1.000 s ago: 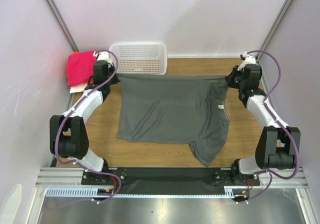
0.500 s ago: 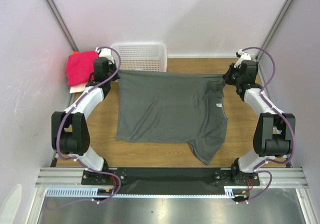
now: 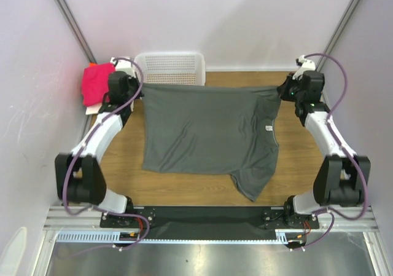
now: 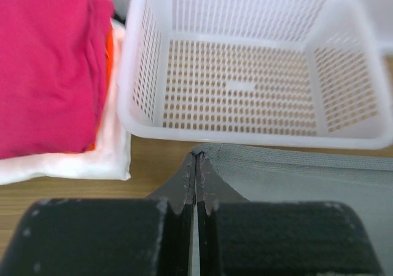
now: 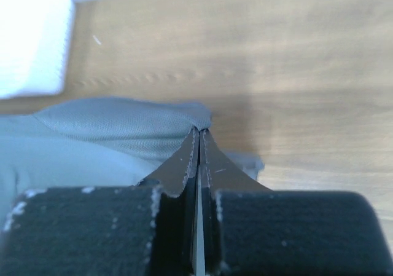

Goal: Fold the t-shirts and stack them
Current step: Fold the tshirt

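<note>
- Well, my left claw (image 4: 195, 160) was pinched shut on the far corner of the dark grey t-shirt (image 3: 209, 131), at about 10 o'clock of the cloth in the top view.
- My right claw (image 5: 198, 133) was likewise clamped tight on the opposite far corner, at about 2 o'clock, with a bunched fold of grey cloth caught at its tips.
- Between my two claws the far edge of the shirt ran nearly straight, and the rest spread toward 6 o'clock over the wooden table (image 3: 123, 159).
- Its small neck label (image 3: 268, 129) sat toward 3 o'clock, and one sleeve (image 3: 252, 187) trailed out at about 5 o'clock, close to the near edge.
- Just beyond my left claw, at 12 o'clock, stood the white mesh basket (image 4: 245, 134); whether the shirt's edge touched its near wall I could not tell.
- At 10 o'clock of that wrist view lay a folded stack: a magenta t-shirt (image 4: 46, 67) on top, an orange t-shirt (image 4: 108, 55) showing as a thin strip under it, and a white t-shirt (image 4: 73, 162) at the bottom.
- That stack sat just beside the basket's left wall.
</note>
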`<state>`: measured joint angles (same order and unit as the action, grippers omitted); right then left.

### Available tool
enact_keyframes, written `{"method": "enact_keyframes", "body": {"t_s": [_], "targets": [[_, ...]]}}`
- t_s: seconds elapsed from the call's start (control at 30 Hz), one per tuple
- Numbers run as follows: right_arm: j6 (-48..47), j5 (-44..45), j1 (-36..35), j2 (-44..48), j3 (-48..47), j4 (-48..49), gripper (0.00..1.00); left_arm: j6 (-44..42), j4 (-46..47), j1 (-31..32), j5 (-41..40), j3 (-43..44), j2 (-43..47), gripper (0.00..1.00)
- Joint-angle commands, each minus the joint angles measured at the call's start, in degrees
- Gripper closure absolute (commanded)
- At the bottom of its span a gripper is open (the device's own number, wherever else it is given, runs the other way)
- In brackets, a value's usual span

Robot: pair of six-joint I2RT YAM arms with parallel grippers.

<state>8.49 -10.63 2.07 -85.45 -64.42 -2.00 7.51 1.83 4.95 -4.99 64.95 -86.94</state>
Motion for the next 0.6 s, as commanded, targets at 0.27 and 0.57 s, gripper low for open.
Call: {"method": "enact_keyframes", "body": {"t_s": [0.27, 0.57], "targets": [[-4.4, 2.5, 0.6, 23.6, -6.9, -8.5, 1.00, -3.6, -2.8, -1.1, -1.2, -3.2, 28.7, 1.00], [-7.8, 1.6, 0.4, 32.6, -13.8, -16.4, 1.00, -5.1, -10.8, -1.1, -1.2, -0.1, 39.7, 1.00]]}}
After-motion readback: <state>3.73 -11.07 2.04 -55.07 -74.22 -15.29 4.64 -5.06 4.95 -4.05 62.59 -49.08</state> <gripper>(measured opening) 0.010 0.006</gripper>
